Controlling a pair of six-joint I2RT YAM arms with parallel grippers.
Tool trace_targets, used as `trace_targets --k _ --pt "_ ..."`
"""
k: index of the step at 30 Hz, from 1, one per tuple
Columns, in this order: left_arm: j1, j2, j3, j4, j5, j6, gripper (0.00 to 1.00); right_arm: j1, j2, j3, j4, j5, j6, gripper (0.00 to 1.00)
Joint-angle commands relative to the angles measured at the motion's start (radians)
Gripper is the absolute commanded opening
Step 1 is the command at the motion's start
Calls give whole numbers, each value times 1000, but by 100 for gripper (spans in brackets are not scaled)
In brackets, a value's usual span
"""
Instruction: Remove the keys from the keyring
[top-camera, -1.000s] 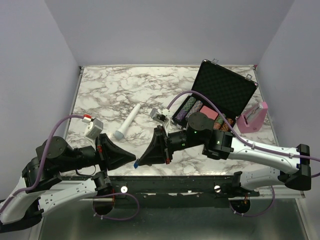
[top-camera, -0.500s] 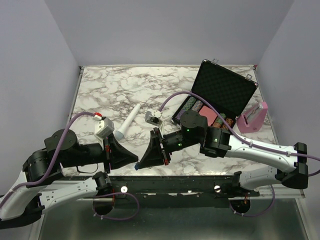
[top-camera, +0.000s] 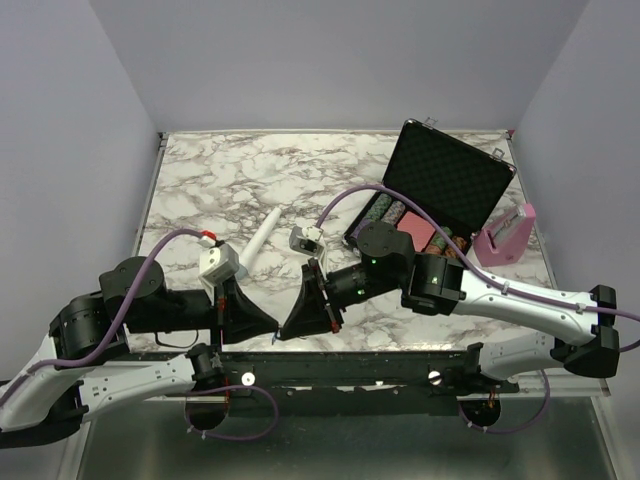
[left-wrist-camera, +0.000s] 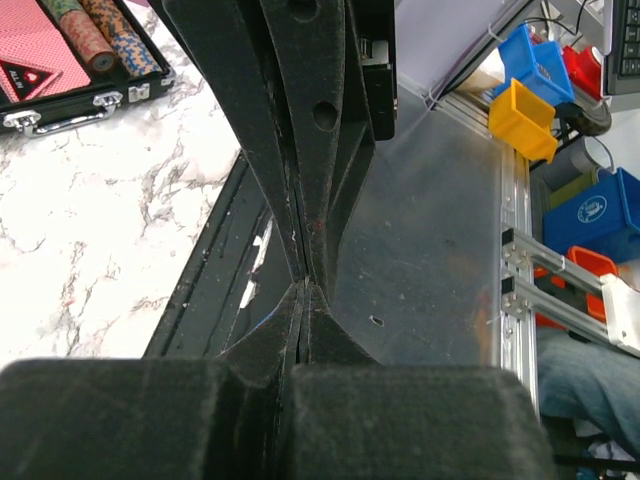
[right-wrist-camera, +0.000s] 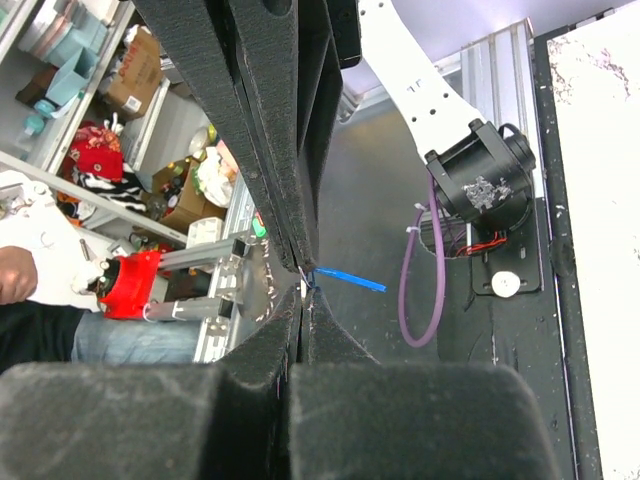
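Note:
My left gripper (top-camera: 272, 327) and right gripper (top-camera: 286, 328) meet tip to tip at the table's near edge, both shut. In the right wrist view my right gripper (right-wrist-camera: 303, 292) pinches a tiny silvery strip, the keyring (right-wrist-camera: 302, 285) seen edge-on. The key's blue head (right-wrist-camera: 350, 279) sticks out sideways from the tips of the left fingers (right-wrist-camera: 270, 150), which appear shut on its blade. In the left wrist view my left gripper (left-wrist-camera: 303, 288) touches the right fingers (left-wrist-camera: 300, 150); only a faint blue edge of the key (left-wrist-camera: 262, 320) shows there.
A white stick-like tool (top-camera: 256, 244) lies on the marble table (top-camera: 200, 180) behind my left arm. An open black case (top-camera: 450, 180) with poker chips (top-camera: 385, 215) stands at the back right, with a pink object (top-camera: 505, 238) beside it.
Both arms have shifted slightly toward the near edge. The two gripper tips have closed from a small gap to touching, and the blue key is now largely hidden between them.

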Motion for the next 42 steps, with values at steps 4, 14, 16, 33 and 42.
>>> trace_targets --k 4,14,16,33,42 --pt "-66 54 36 -69 6 28 0 2 -15 52 3 11 -19 1" --pt "-236 146 41 -89 -127 21 0 1 -24 74 -42 41 -48 1" --pt "-256 151 39 -81 -136 18 0 2 -34 83 -74 60 -63 1" --pt "-354 201 42 -89 -167 5 0 2 -133 65 -129 113 -97 1" --pt "-374 194 42 -98 -187 -1 0 1 -176 49 -154 182 -89 1"
